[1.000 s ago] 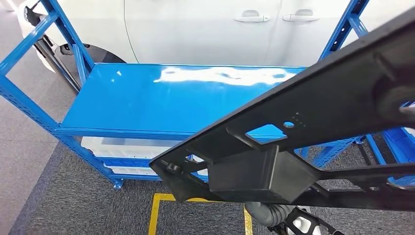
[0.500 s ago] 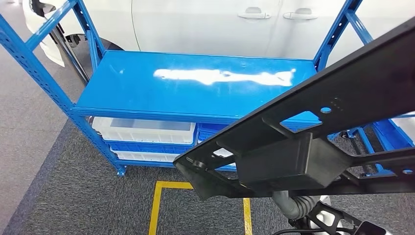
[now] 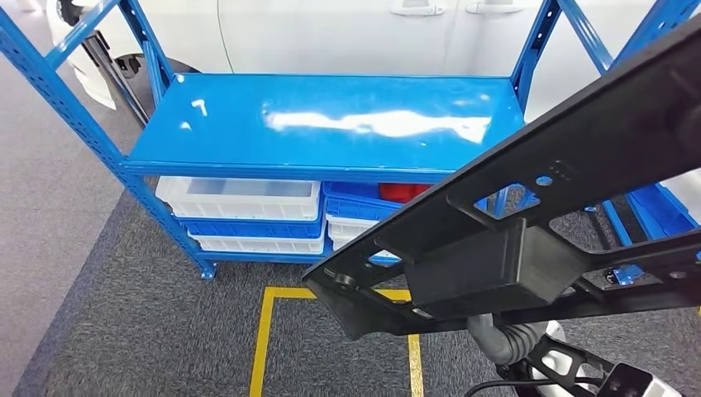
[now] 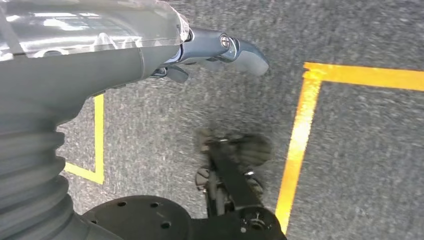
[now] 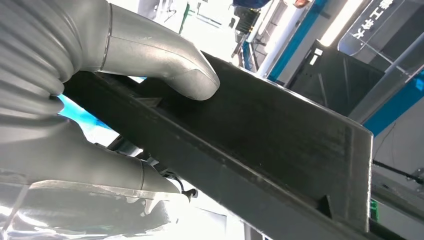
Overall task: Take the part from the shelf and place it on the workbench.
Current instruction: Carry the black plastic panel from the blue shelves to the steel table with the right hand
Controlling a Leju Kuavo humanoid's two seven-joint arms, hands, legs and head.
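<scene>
The part (image 3: pixel 529 223) is a long black plastic frame with cut-outs and a boxy block on its underside. It crosses the head view slantwise from lower centre to upper right, in front of the blue shelf (image 3: pixel 331 124). In the right wrist view my right hand (image 5: pixel 100 100) grips the part (image 5: pixel 280 135), its grey thumb (image 5: pixel 165 60) pressed on the flat face and the palm under the edge. My left hand (image 4: pixel 200 50) hangs over the grey carpet, fingers stretched out and holding nothing.
The shelf's top board is bare and glossy. White bins (image 3: pixel 240 203) and blue bins (image 3: pixel 364 203) sit on the level below. A white car (image 3: pixel 347 33) stands behind the shelf. Yellow tape lines (image 3: pixel 264 339) mark the carpet in front.
The whole picture has shifted: the camera has drawn back from the shelf and more of its lower bins has come into view. The part stays in my right hand.
</scene>
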